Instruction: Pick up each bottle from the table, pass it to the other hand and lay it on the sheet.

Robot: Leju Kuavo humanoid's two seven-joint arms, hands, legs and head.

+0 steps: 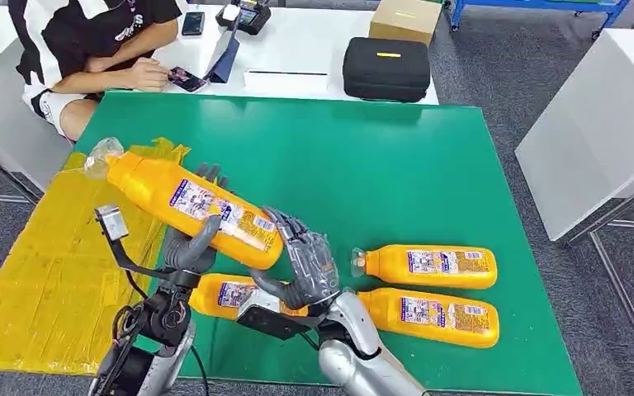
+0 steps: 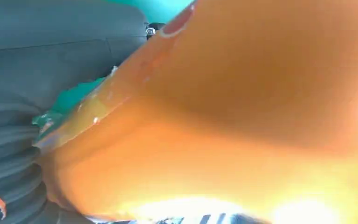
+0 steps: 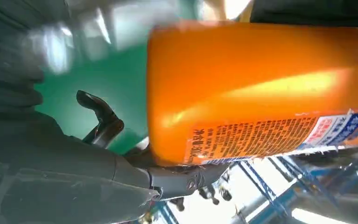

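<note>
Handover under way: my left hand [image 1: 188, 247] grips the raised bottle [image 1: 190, 208], right hand [image 1: 307, 262] loosened beside it (three bottles left on desk [image 1: 363, 165]); yellow sheet [image 1: 41, 272] bare.

- Held bottle [image 1: 190, 208]: glossy orange plastic, highlights seen in both wrist views; printed label glossy, paper or film cannot be told; clear cap at the neck.
- Bottles lying on the table [image 1: 429, 266]: same smooth, glossy orange plastic with printed labels.
- Table [image 1: 429, 165]: smooth matt green surface, faint sheen.
- Sheet [image 1: 41, 280]: yellow, thin and crinkled, probably plastic film, slightly shiny.
- Left hand [image 1: 191, 243]: matt dark grey plastic; ribbed grey cover seen at the wrist.
- Right hand [image 1: 305, 260]: darker textured fingers; forearm shell smooth silver, metallic-looking.
- Black case [image 1: 386, 69]: matt, cloth-like surface.
- Cardboard box [image 1: 404, 18]: plain matt brown.
</note>
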